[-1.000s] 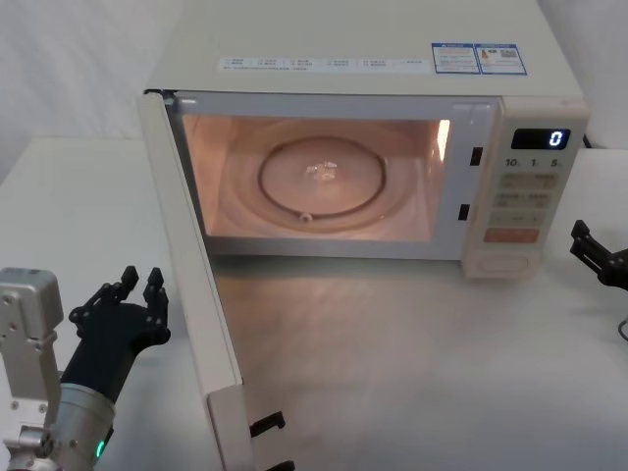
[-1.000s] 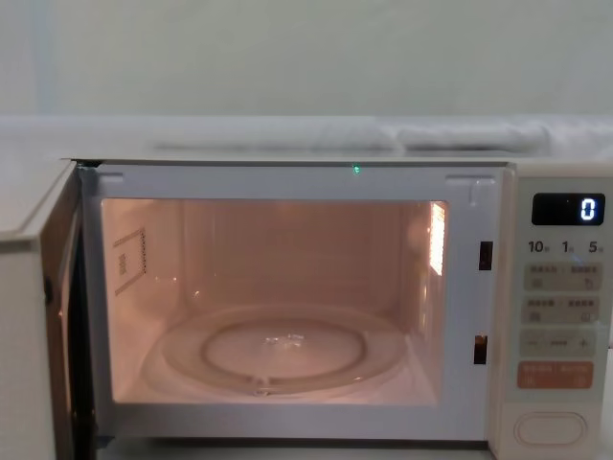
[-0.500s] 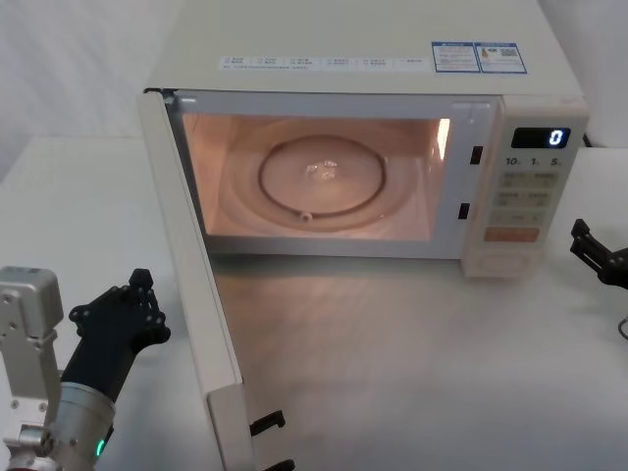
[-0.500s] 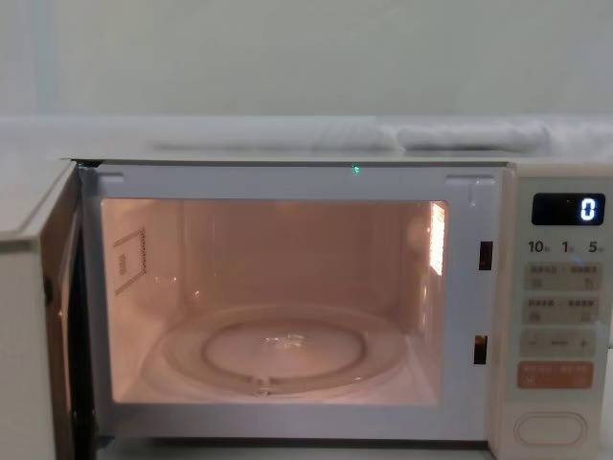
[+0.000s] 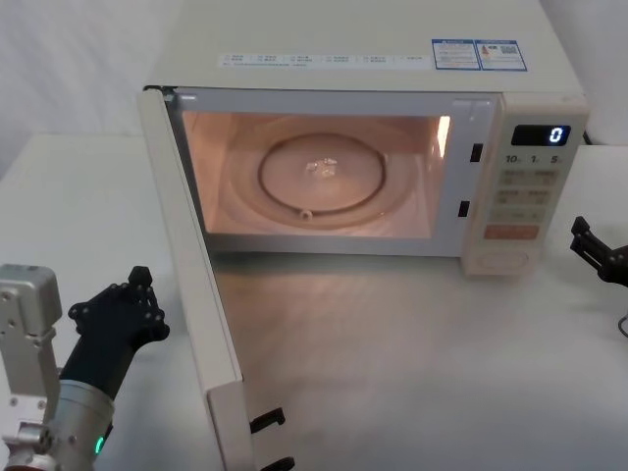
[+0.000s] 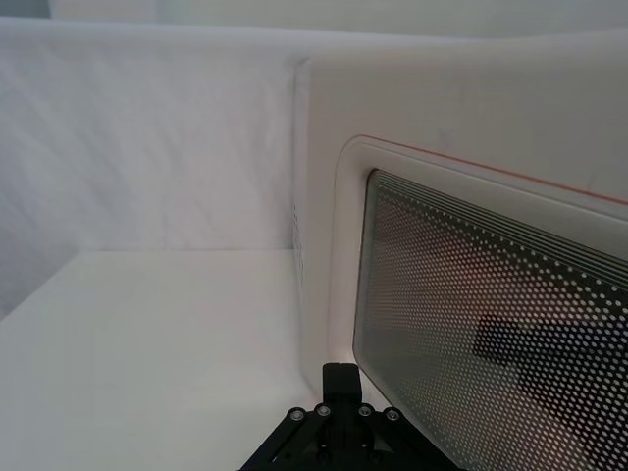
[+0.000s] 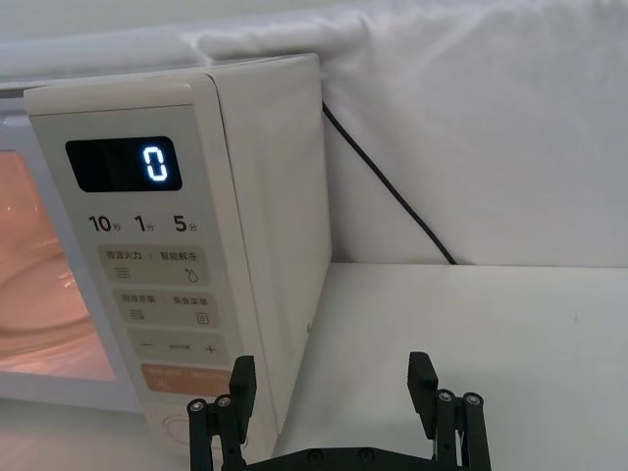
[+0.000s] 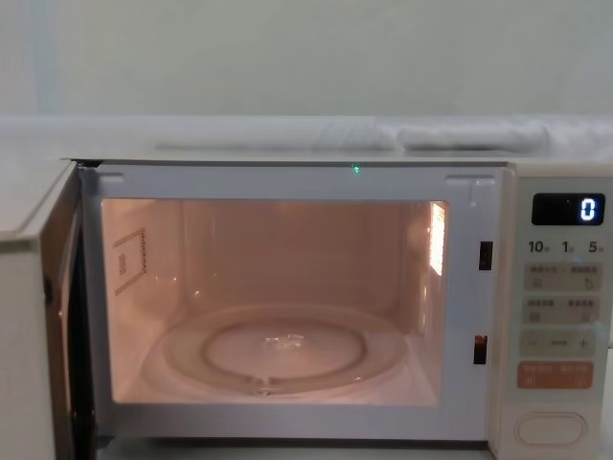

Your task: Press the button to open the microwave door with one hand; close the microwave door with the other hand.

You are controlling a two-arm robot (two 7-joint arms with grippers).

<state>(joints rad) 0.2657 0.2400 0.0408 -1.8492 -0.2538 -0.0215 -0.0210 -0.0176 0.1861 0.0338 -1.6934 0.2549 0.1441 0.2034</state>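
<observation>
The microwave door [image 5: 191,285] stands wide open, swung out toward me on the left, and the lit cavity with its glass turntable [image 5: 319,177] is exposed. My left gripper [image 5: 140,279], black on a silver wrist with a green light, is shut and sits just outside the door's outer face, a small gap away. In the left wrist view its joined fingertips [image 6: 340,375] sit near the lower corner of the door [image 6: 471,294] with its dotted window. My right gripper [image 5: 592,245] hangs open to the right of the control panel, beside the oval button [image 7: 172,427].
The display [image 5: 554,136] reads 0. A black cable [image 7: 392,196] runs down behind the microwave on the right. Two latch hooks [image 5: 267,422] stick out of the door's free edge near me. White table [image 5: 412,373] stretches in front of the cavity.
My left gripper's fingers went from spread to shut beside the door. The door and the right gripper have barely moved.
</observation>
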